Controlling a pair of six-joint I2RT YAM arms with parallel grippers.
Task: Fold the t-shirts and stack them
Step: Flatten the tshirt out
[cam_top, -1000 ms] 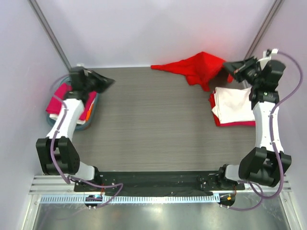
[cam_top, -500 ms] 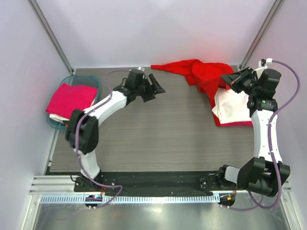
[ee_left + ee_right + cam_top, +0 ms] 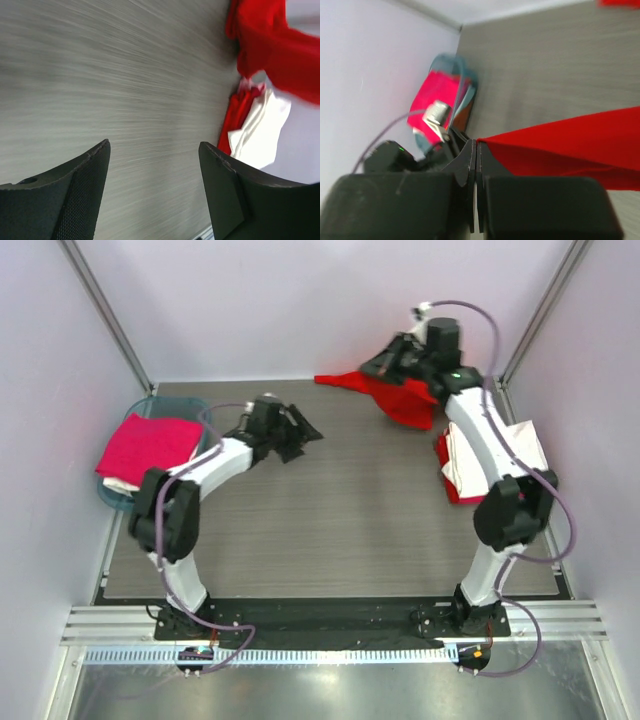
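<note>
overhead looking down, wrist views close, slanted; all share red t-shirt [image 3: 402,400]

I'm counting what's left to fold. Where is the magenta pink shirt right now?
In the top view, the magenta pink shirt lies on the teal basket at the table's left edge, left of the open left tool.

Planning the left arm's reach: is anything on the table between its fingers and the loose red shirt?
Nothing visible. The left gripper is open over bare table, and the red shirt, pinched by the right gripper, lies beyond it. The folded stack sits off to the side.
</note>
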